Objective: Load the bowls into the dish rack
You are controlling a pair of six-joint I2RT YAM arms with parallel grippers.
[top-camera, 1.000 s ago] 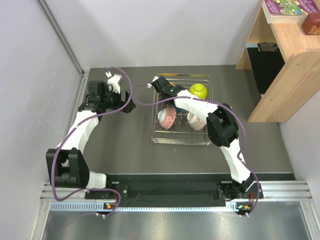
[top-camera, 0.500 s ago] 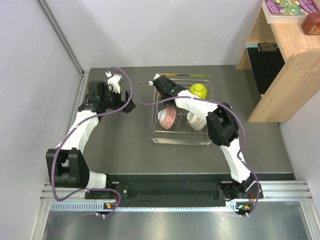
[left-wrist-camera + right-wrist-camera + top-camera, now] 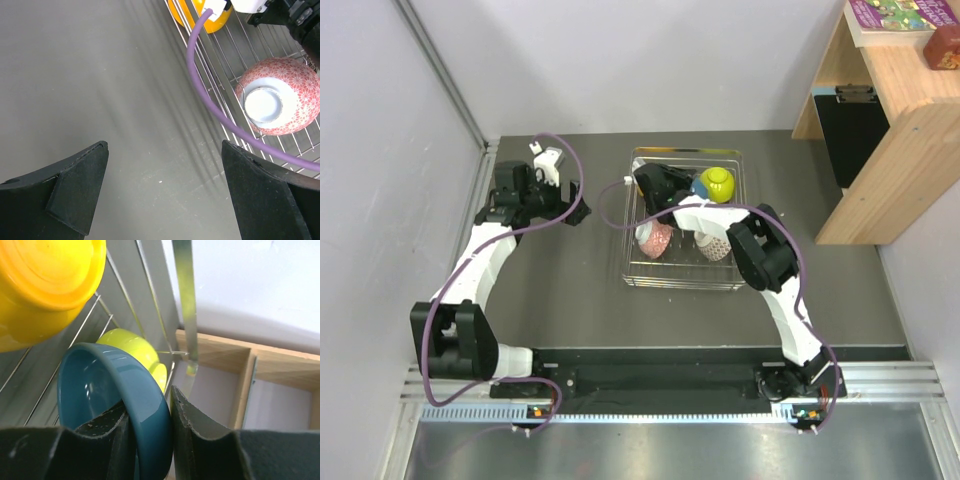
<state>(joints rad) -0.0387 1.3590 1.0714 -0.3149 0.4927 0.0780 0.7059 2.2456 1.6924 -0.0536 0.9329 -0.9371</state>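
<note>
The wire dish rack (image 3: 732, 272) sits on the dark table. My right gripper (image 3: 682, 192) is over its far part, shut on the rim of the blue bowl (image 3: 115, 390), which is tilted on edge beside the lime-yellow bowl (image 3: 716, 182) (image 3: 135, 352). The orange bowl (image 3: 45, 280) (image 3: 200, 12) lies in the rack's far left, hidden under the arm in the top view. The pinkish-red patterned bowl (image 3: 655, 238) (image 3: 280, 100) lies upside down in the rack, next to the brownish-grey patterned bowl (image 3: 716, 246). My left gripper (image 3: 545, 170) (image 3: 165, 185) is open and empty over bare table left of the rack.
A wooden shelf unit (image 3: 890, 120) with a black clipboard (image 3: 855, 130) stands at the right. A purple cable (image 3: 210, 100) hangs across the rack's left edge. A grey wall and metal rail (image 3: 485, 180) bound the table on the left.
My right gripper has moved right from the rack's far left corner, carrying the blue bowl over the rack toward the lime-yellow bowl. The left arm has hardly moved.
</note>
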